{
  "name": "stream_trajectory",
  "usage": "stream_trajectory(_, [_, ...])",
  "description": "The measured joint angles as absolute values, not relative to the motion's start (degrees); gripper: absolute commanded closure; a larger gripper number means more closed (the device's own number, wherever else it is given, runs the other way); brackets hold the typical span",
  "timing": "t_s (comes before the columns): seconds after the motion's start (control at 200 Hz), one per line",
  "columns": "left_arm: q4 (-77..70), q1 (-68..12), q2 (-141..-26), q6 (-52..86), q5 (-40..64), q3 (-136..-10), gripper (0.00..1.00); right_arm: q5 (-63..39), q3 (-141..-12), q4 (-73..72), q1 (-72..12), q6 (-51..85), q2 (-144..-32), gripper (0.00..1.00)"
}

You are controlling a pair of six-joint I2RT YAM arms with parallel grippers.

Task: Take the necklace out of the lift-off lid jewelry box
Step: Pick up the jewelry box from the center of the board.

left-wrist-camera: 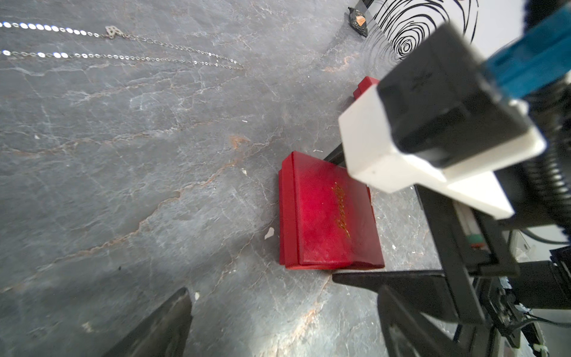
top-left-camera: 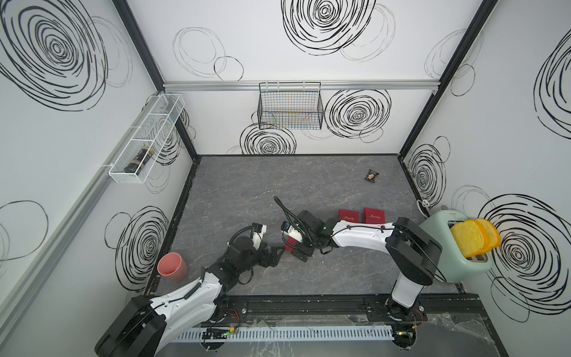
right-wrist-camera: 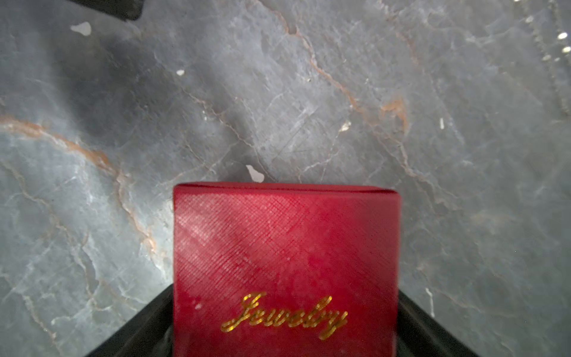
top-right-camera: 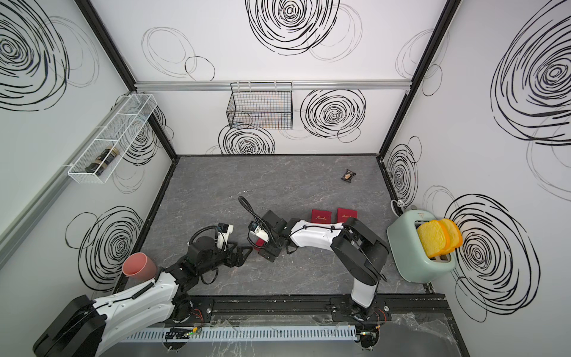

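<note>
A red jewelry box with gold "Jewelry" script lies flat on the grey table, lid on. It also shows in both top views and in the left wrist view. My right gripper is open, one finger on each side of the box. My left gripper is open and empty, its fingertips just left of the box. A thin silver necklace lies stretched out on the table beyond the box, with glints in a top view.
Two more red boxes sit side by side behind my right arm. A pink cup stands at the left edge and a mint toaster with bread at the right. A small wrapped item lies far right.
</note>
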State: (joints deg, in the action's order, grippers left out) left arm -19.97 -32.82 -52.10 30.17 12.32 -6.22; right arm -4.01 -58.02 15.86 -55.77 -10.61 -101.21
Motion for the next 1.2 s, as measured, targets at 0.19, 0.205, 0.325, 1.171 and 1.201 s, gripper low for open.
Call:
stream_trajectory(0.19, [-19.97, -32.82, -52.07, 30.15, 12.62, -6.22, 0.04, -6.31, -58.04, 16.49, -55.4, -10.55, -101.21, 0.01])
stream_trajectory(0.205, [-19.97, -32.82, -52.07, 30.15, 12.62, -6.22, 0.04, -6.44, -58.04, 16.51, -55.37, -10.55, -101.21, 0.0])
stream_trajectory(0.325, [-19.99, -32.82, -52.07, 30.06, 12.67, -6.22, 0.04, -7.42, -58.15, 16.88, -54.96, -10.52, -101.21, 0.01])
stream_trajectory(1.171, [-32.4, -33.47, -47.68, 32.01, 22.48, -6.31, 0.04, -40.05, -41.52, 2.42, -28.86, 6.94, -75.13, 0.27])
stream_trajectory(1.201, [-34.74, -33.69, -48.16, 32.67, 23.64, -6.42, 0.04, -42.02, -40.77, 1.34, -27.9, 8.14, -73.95, 0.27])
